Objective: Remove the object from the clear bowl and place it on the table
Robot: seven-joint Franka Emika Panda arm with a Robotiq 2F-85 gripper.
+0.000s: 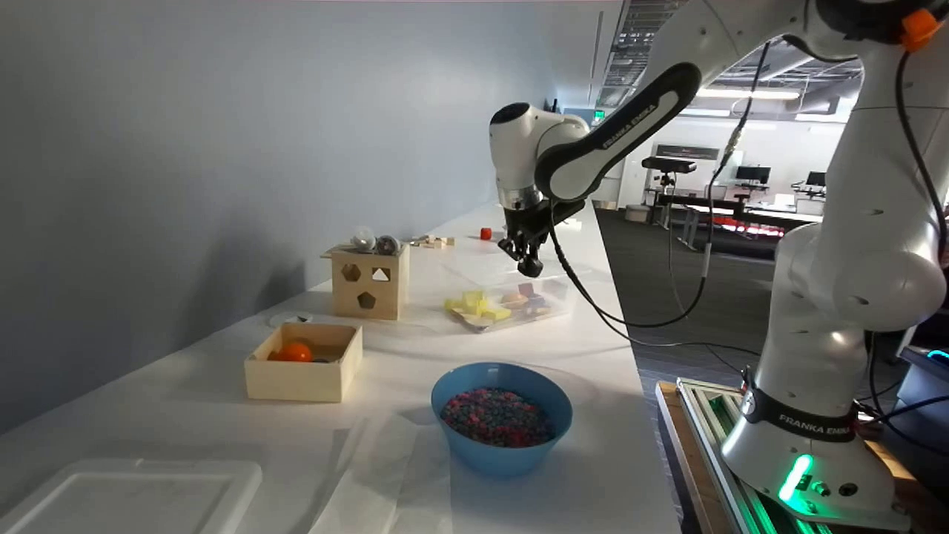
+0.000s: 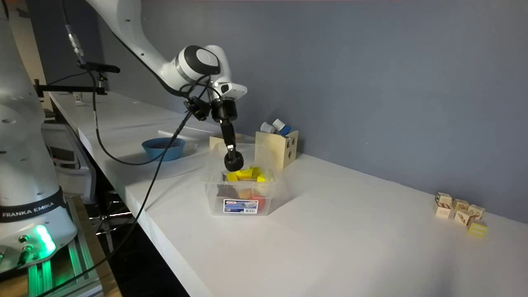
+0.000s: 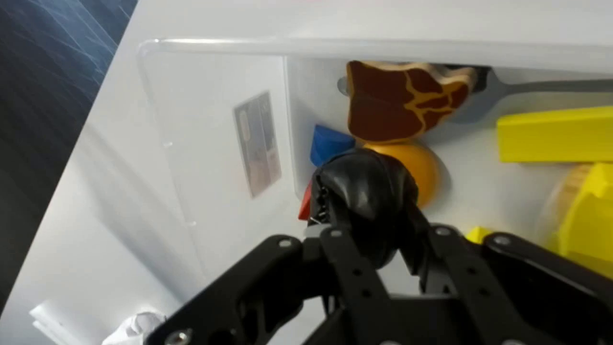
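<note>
The gripper [image 3: 376, 215] has its fingers pinching the lump [image 2: 234, 161], held over the open top of the clear bin [image 3: 201, 100], which stands on the table [image 2: 350, 231] near the long edge on the robot's side; near that edge, too, sits the blue bowl [image 1: 485, 456], and the holed box [image 1: 385, 300] is by the wall edge

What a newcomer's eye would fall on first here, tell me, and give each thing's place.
Likely first is the black lump, held in midair by the end effector above the table. Next, perhaps, comes the blue bowl of red and dark bits, low and near the middle of an exterior view. Left of it in that view, the orange ball may stand out inside the open wooden box.
</note>
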